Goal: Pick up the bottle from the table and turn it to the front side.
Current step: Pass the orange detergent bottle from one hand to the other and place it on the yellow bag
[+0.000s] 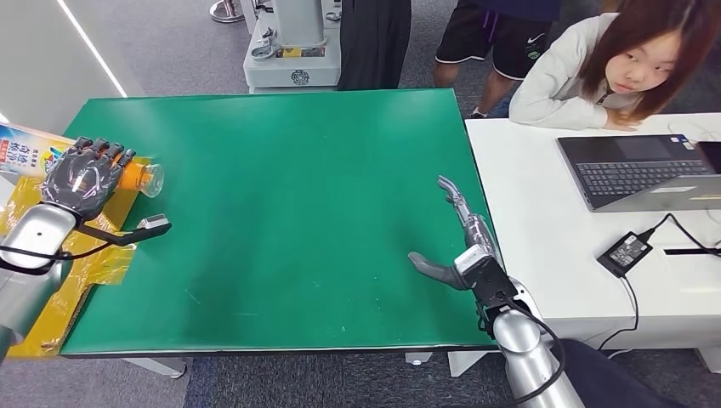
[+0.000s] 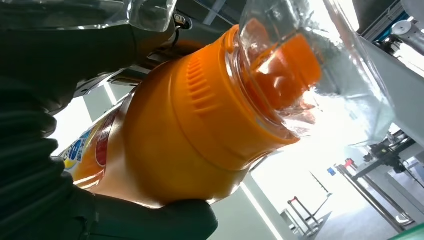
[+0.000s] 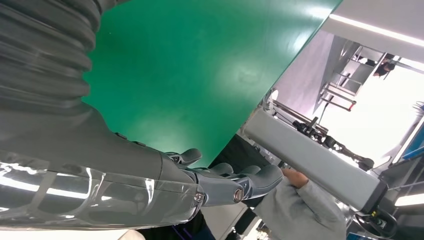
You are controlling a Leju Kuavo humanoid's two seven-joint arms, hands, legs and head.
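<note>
My left hand (image 1: 82, 176) grips an orange bottle (image 1: 140, 177) at the far left edge of the green table (image 1: 298, 187), with the bottle's clear cap pointing right. The bottle's printed label (image 1: 25, 146) shows past the hand on the left. Close up in the left wrist view, the orange bottle (image 2: 200, 125) with its clear cap (image 2: 310, 65) lies between dark fingers (image 2: 150, 220). My right hand (image 1: 463, 242) is open above the table's right edge, fingers stretched forward, holding nothing. In the right wrist view the right hand's fingers (image 3: 240, 182) are extended over the green surface.
A white desk (image 1: 553, 221) adjoins the table on the right, carrying a laptop (image 1: 638, 170) and a power adapter (image 1: 625, 252). A person (image 1: 604, 68) leans on that desk. Yellow packaging (image 1: 51, 280) lies under my left arm. Another person's legs (image 1: 493, 42) stand behind the table.
</note>
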